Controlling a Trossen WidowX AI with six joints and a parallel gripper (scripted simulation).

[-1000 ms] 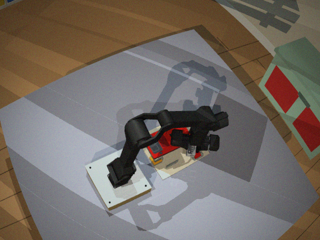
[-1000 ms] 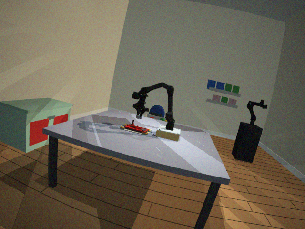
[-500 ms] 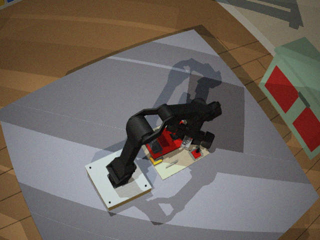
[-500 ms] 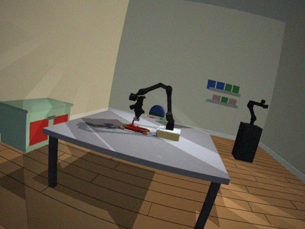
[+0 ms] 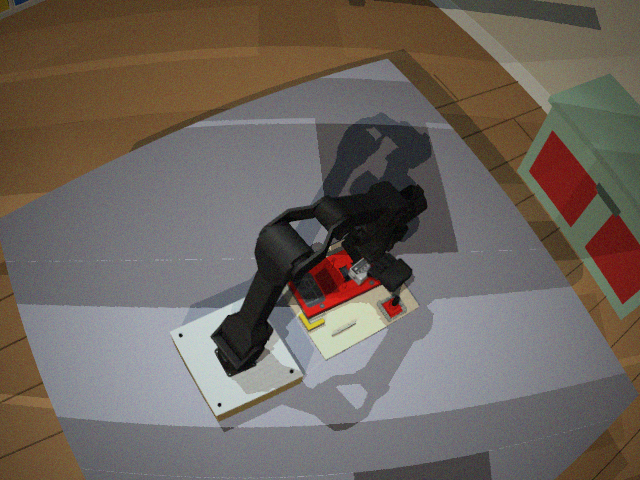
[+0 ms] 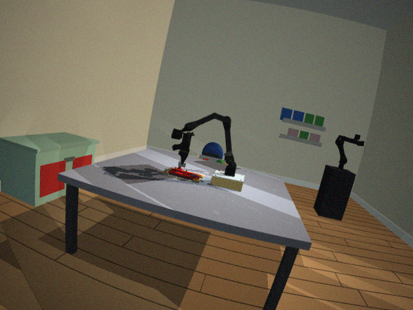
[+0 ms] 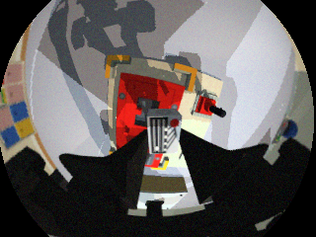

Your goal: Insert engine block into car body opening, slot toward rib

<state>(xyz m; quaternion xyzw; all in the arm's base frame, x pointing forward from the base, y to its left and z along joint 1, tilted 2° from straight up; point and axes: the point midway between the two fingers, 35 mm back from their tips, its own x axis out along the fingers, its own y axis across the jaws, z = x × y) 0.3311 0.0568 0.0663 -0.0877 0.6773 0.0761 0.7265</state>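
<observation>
The grey engine block (image 5: pixel 358 271) (image 6: pixel 181 164) (image 7: pixel 164 135), with its light and dark slots and a red round mark, is held at the fingertips. My gripper (image 5: pixel 362 266) (image 6: pixel 182 163) (image 7: pixel 164 132) is shut on it and points down. The red car body (image 5: pixel 333 300) (image 6: pixel 186 174) (image 7: pixel 134 86) lies on the board below. The block hangs a little above it, near the dark opening (image 7: pixel 143 110), which the block partly covers in the wrist view. A gap shows under the block in the exterior view. The rib cannot be made out.
Beside the body on the cream board (image 5: pixel 334 345) stands a small grey-framed red fixture (image 5: pixel 391 308) (image 7: pixel 203 104) with an upright black stick. Yellow corner brackets (image 5: pixel 312 323) (image 7: pixel 189 72) stand around the body. A thin grey piece (image 5: pixel 344 327) lies on the board. The arm's pale base (image 5: pixel 199 356) (image 6: pixel 226 182) is nearby.
</observation>
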